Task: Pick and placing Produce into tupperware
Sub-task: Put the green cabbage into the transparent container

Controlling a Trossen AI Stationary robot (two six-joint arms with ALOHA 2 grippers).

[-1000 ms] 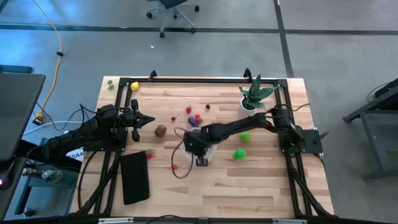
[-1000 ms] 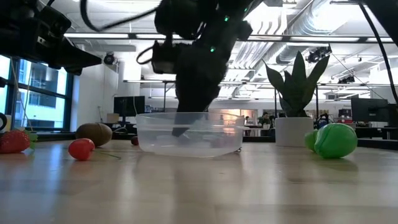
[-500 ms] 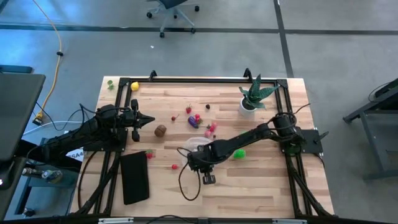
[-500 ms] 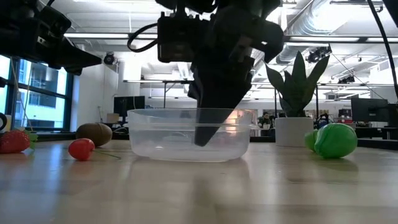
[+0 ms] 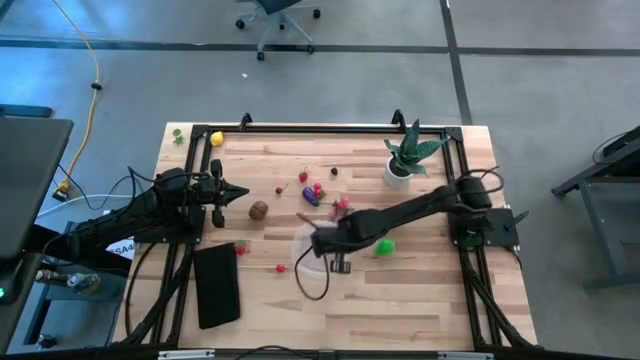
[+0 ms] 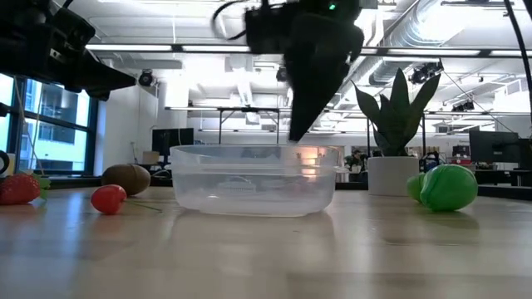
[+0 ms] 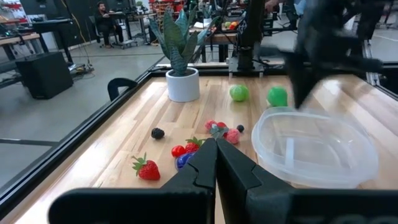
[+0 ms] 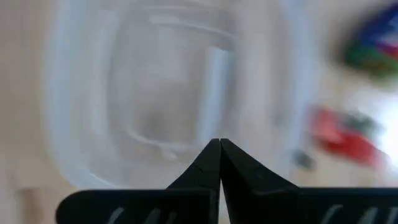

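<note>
You've got the tupperware (image 6: 253, 178): clear, rectangular, shallow plastic, empty. Right gripper (image 8: 219, 144) above it, fingers pressed together, holding nothing.

The right gripper (image 6: 301, 133) is now lifted out of the tupperware (image 6: 253, 178), its closed fingertips just above the rim; half a second ago it reached down inside the bowl. From above, the right arm (image 5: 400, 212) sits higher up the table than before. The tupperware rests nearer the low camera than a second ago.
</note>
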